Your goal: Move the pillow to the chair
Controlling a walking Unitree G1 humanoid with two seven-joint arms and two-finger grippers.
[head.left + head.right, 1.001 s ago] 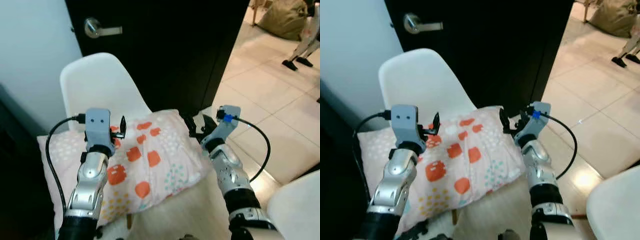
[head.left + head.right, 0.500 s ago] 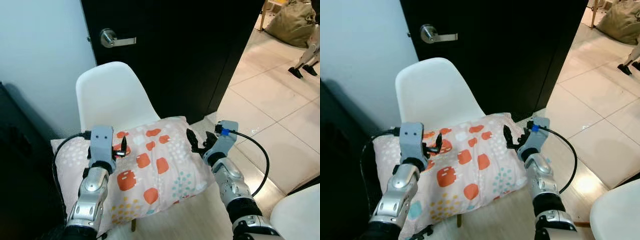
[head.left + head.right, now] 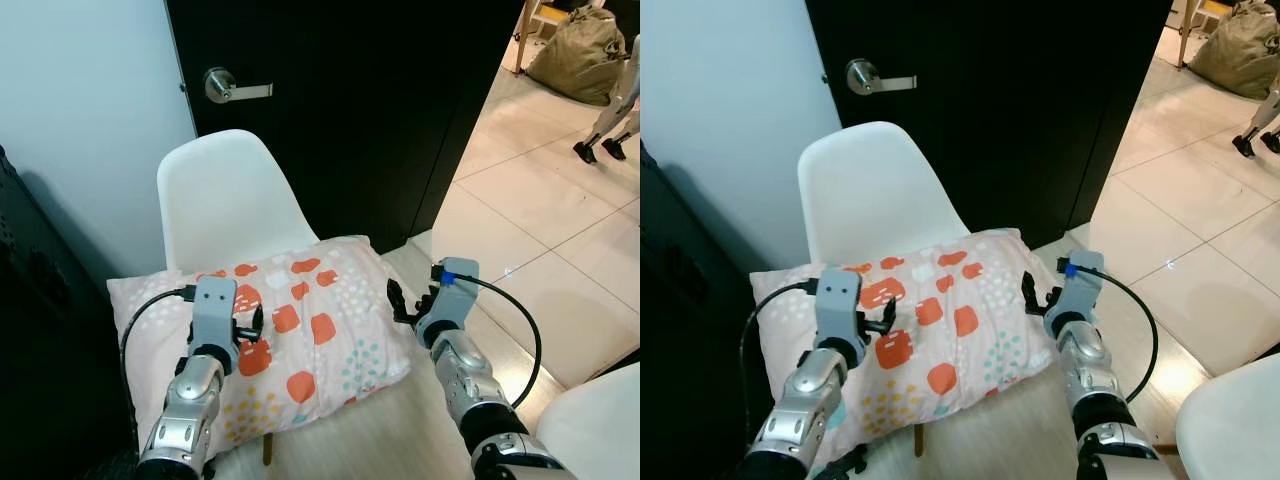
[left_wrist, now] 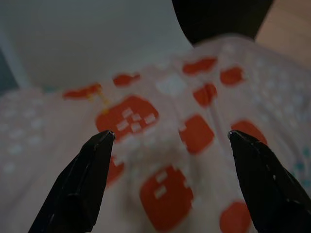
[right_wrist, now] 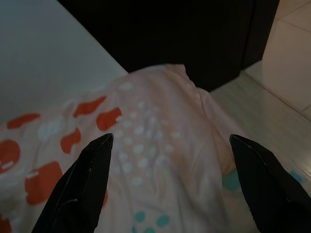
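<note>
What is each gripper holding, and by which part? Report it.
Nothing is held. The left gripper and right gripper are both open above the pillow, which lies on the chair.

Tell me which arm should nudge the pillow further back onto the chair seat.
Left, probably. The left gripper hovers open directly over the pillow, which already lies on the white chair. The right gripper is open beside the pillow's edge.

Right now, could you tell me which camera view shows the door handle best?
The left eye view shows the silver door handle best: sharp against the dark door, above the white chair. The right eye view shows it about as well. Both wrist views look at the pillow instead.
</note>
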